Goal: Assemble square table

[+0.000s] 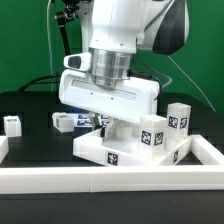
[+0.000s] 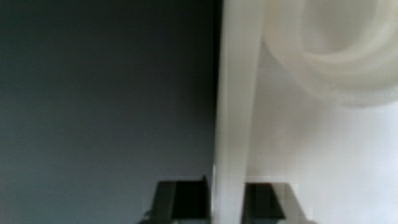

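Observation:
The white tabletop lies low in the middle of the exterior view, with black-and-white tags on its front. My gripper comes down on its edge nearer the exterior view's left, the fingertips hidden behind the raised rim. In the wrist view my gripper is shut on the tabletop's thin raised rim, one black finger on each side. The flat white face has a round recess beside the rim. Two tagged legs stand upright at the tabletop's right end. Whether they are fixed to it I cannot tell.
Two more tagged legs lie on the black table toward the exterior view's left. A long white border bar runs along the front, another up the right side. Cables and a green wall are behind.

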Controlling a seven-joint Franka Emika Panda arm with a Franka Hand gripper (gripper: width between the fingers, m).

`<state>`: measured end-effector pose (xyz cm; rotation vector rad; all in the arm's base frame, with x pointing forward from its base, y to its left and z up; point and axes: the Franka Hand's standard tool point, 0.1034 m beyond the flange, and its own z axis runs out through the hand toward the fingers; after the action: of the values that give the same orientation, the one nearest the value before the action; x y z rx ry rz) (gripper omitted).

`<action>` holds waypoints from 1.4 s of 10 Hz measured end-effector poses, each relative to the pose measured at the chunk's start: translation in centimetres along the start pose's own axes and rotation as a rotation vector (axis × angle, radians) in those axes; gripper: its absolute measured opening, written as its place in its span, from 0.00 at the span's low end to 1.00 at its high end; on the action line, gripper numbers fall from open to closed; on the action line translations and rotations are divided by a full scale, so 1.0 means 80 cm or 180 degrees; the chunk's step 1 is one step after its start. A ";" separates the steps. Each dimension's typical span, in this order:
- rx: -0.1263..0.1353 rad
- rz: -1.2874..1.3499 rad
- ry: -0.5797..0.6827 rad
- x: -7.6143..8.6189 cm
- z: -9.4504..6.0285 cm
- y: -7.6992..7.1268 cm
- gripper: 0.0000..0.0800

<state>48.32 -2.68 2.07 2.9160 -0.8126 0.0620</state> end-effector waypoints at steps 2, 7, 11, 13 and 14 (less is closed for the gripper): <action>-0.0003 -0.0292 0.0008 0.002 0.000 0.002 0.09; -0.0057 -0.1366 0.0054 0.012 -0.002 -0.004 0.09; -0.0120 -0.2248 0.0072 0.018 -0.004 -0.004 0.09; -0.0133 -0.2537 0.0084 0.021 -0.005 -0.002 0.09; -0.0136 -0.2629 0.0088 0.022 -0.005 -0.002 0.09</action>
<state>49.87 -3.40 2.56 2.9440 0.4202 0.0095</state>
